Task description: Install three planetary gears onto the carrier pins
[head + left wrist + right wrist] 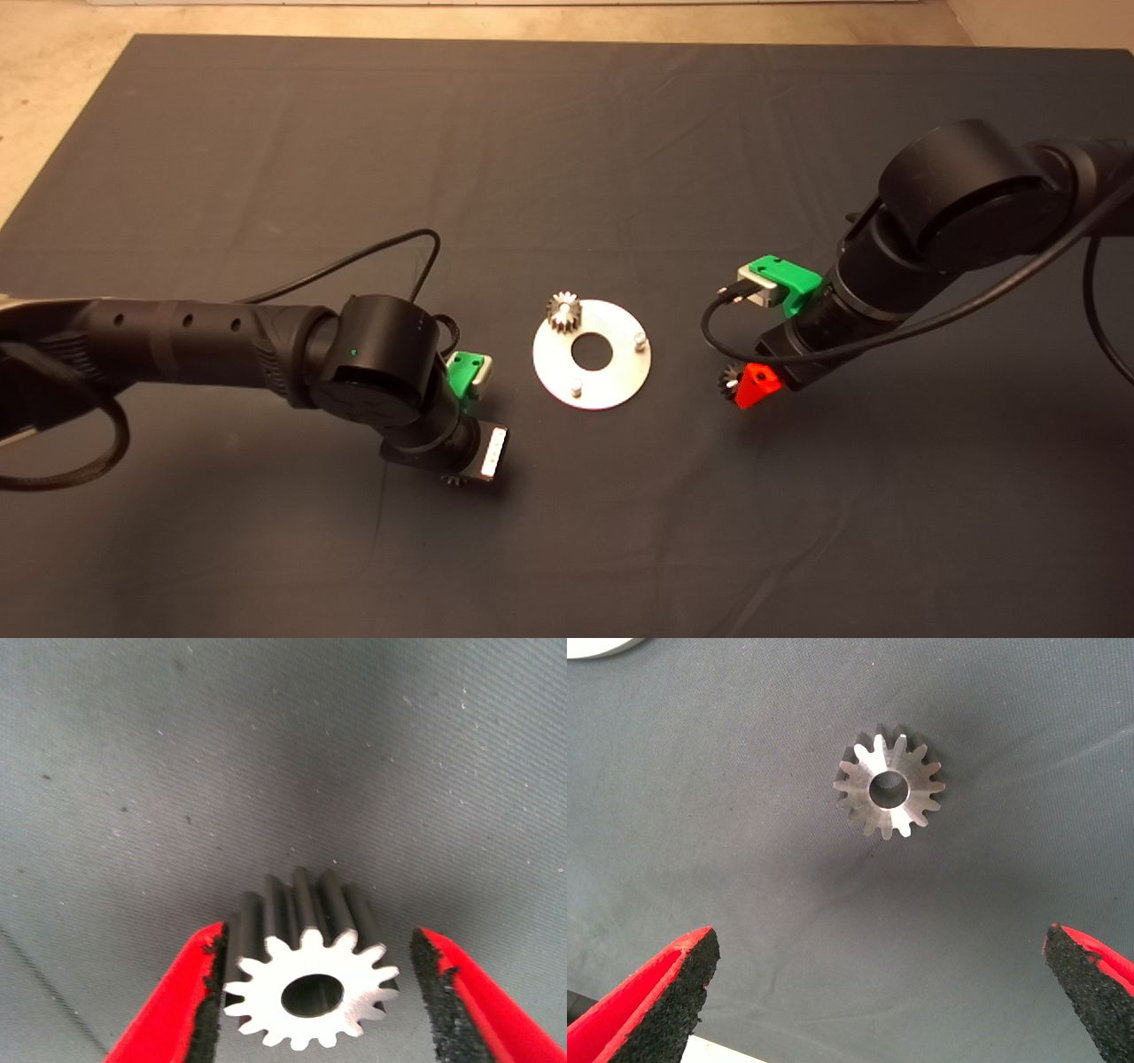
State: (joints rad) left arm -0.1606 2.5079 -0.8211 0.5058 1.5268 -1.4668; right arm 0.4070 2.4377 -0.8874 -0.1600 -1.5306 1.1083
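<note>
On the tabletop (266, 133): one gear (563, 312) sat on disc (592, 354) pin | left tool (310, 992) apart around a gear (306, 992) | right tool (877, 992) apart above another gear (889, 790)

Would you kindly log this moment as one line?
left claw open around gear | right claw open over gear | one gear on disc | two pins bare
</note>
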